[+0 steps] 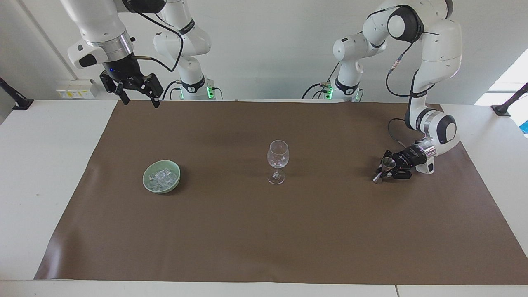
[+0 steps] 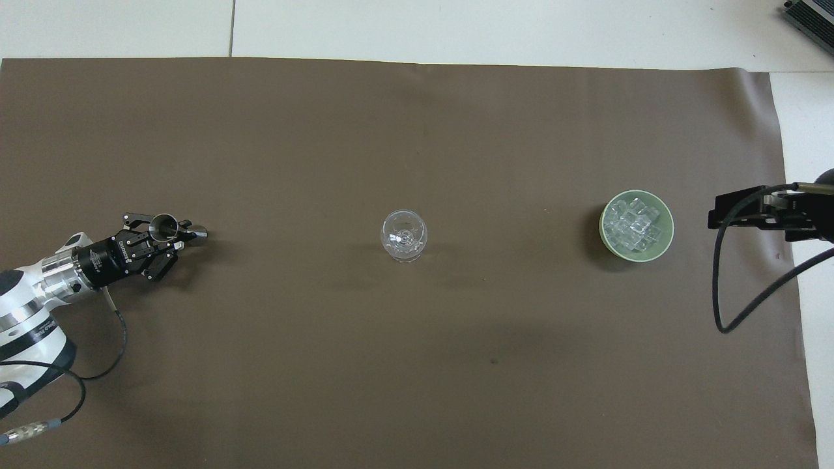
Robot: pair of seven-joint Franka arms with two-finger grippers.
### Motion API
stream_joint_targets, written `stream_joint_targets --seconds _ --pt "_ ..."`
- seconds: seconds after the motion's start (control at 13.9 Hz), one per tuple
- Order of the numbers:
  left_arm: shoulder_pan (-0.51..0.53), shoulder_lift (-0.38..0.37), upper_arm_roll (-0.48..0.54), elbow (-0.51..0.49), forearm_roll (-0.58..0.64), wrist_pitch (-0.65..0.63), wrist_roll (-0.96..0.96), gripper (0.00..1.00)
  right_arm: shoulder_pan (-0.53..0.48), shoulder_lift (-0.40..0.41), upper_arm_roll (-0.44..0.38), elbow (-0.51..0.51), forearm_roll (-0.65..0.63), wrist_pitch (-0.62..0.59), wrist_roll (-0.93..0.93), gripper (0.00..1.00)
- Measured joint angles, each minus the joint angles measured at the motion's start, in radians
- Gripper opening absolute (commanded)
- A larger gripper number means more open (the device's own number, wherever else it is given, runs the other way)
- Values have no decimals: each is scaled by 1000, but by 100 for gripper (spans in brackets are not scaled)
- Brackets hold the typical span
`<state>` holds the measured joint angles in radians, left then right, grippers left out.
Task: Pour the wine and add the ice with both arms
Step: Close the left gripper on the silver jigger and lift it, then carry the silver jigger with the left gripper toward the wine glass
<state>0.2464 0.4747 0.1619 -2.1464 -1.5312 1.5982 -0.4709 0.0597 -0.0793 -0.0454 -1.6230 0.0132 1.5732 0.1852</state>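
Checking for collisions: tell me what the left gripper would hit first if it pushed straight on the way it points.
The left gripper, shut on a small metal jigger, points along the brown mat toward the clear stemmed wine glass. That glass looks first in line, though height is uncertain.

White jointed arms [image 1: 437, 45]; black cables; silver wrist rings; black jaws.

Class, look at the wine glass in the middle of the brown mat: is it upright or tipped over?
Upright. The wine glass stands on its foot on the brown mat, bowl above stem in the facing view.
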Motion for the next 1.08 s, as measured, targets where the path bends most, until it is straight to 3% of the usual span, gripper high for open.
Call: stream_joint_targets --seconds 0.65,1.08 --pt "19 -12 0 0 -5 -22 -72 0 0 0 0 0 0 0 0 100" --pt "-15 -81 -6 0 -5 -22 -186 0 0 0 0 0 0 0 0 100"
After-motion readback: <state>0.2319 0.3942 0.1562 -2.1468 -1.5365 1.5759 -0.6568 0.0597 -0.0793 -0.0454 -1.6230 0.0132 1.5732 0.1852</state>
